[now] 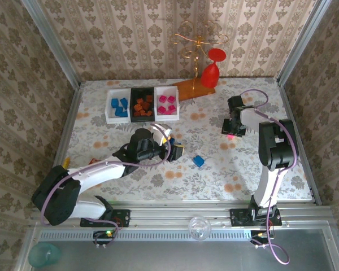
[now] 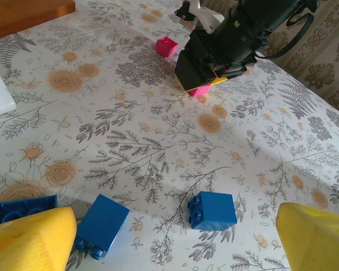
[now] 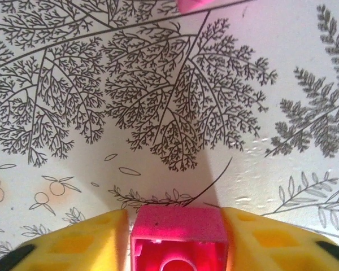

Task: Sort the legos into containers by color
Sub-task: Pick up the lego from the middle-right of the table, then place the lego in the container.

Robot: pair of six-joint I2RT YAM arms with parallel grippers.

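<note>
The right gripper [image 3: 178, 226] has its jaws closing on a pink brick [image 3: 178, 240] low at the counter [image 1: 243, 169], right of centre. The brick's hollow side faces the wrist camera; it looks square, with no clear long axis. A second pink brick [image 2: 166, 46] lies just beyond it.

The left gripper [image 2: 175, 226] hangs with jaws released wide over three loose blue pieces. One blue brick [image 2: 212, 210] lies on its side, studs pointing left in the wrist view. A tilted blue brick [image 2: 101, 226] sits beside it. A third blue brick [image 2: 20, 209] lies at the left edge of the view, partly hidden.

At the counter's far side, the left white bin [image 1: 109, 104] holds blue bricks [image 1: 120, 106], the black bin [image 1: 131, 99] holds brown-orange bricks [image 1: 141, 105], and the right white bin [image 1: 178, 104] holds pink bricks [image 1: 166, 103].
</note>
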